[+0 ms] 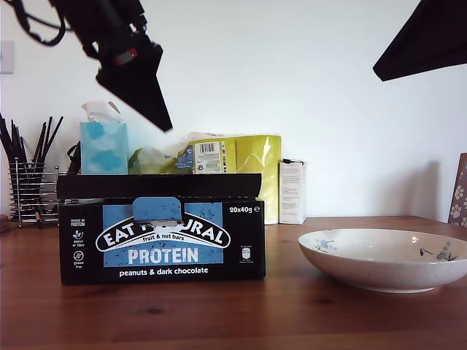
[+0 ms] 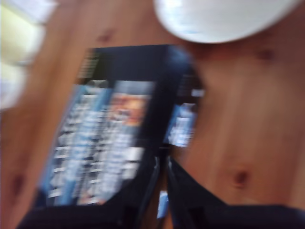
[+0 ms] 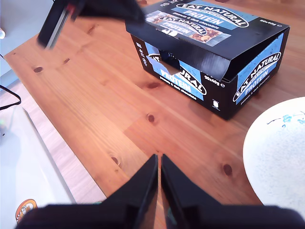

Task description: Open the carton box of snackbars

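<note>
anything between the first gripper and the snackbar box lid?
Nothing visible. My first gripper hangs in open air above the carton box, whose lid is partly lifted. The tissue box stands behind, and the bowl sits aside at the exterior view's right.

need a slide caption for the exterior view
Black snack-bar carton box on a wooden table, lid slightly lifted, beside a white bowl; two end effectors hang above.

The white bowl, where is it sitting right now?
The white bowl sits on the wooden table at the exterior view's right, just beside the carton box, apart from it.
</note>
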